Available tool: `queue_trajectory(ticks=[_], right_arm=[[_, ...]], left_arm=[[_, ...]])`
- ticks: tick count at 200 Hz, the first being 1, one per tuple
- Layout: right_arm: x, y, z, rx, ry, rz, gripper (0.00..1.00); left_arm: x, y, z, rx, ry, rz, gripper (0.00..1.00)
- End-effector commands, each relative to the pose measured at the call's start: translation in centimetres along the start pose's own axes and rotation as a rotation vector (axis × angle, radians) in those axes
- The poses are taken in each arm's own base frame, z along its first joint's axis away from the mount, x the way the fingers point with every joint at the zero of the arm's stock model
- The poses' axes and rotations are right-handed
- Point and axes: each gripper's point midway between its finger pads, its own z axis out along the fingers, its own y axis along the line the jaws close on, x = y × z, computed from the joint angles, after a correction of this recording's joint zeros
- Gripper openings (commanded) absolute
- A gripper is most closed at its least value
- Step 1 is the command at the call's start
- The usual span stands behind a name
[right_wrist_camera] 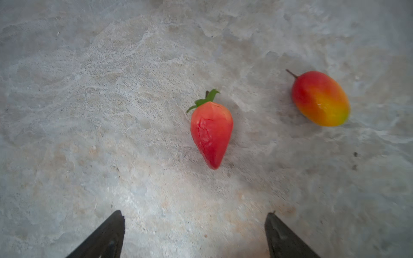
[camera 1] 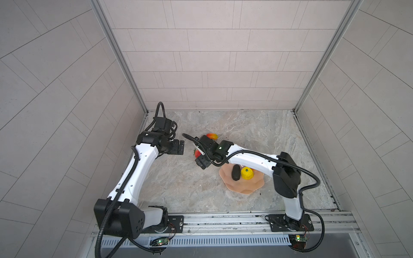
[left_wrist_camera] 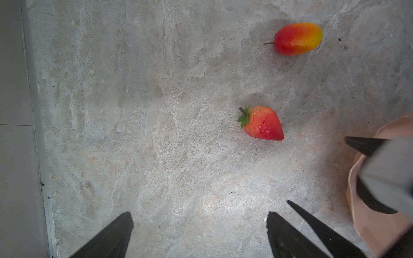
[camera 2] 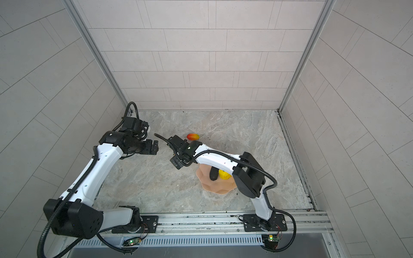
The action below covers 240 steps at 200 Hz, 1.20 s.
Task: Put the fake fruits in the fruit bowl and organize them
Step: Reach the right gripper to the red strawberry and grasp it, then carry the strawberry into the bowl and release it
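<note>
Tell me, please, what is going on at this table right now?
Two robot arms are gathering fake fruits into the pink fruit bowl. A dark oval fruit and a bumpy yellow fruit already lie in the bowl; the strawberry and a mango lie on the table outside it. The right gripper hangs open and empty, the strawberry just ahead of its fingers, touching nothing. The left gripper is open and empty too, off to the side.

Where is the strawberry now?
In a top view the strawberry lies on the table, left of the bowl and near the mango, half hidden beneath the open right gripper.
</note>
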Motion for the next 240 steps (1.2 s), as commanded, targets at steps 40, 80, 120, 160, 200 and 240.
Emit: queue_trajectory(ticks=[40,80,120,160,200,240], right_arm=[[-2.0,-1.7,6.1,-0.022,0.027,0.038,0.87],[-1.9,-2.0,8.1,-0.031,0.041,0.062,0.59],[-2.2,-2.0,6.8,-0.044,0.04,0.061,0.19],[-3.0,-3.3,-0.3,-0.002,-0.023,0.007,0.13],[1.1,-7.2,-7.0,0.109,-0.03,0.003,0.12],[7.6,-11.7,-9.6,0.224,0.003,0.082,0.11]], left_arm=[[0.2,0.6,-0.7,-0.022,-0.019,0.004,1.0],[0.2,0.6,-0.7,-0.019,-0.019,0.002,1.0],[0.2,0.6,-0.7,-0.017,-0.018,-0.001,1.0],[0.2,0.5,-0.6,-0.012,-0.015,0.0,1.0],[0.2,0.5,-0.6,-0.011,-0.018,-0.002,1.0],[0.1,0.4,-0.7,-0.005,-0.02,-0.001,1.0]])
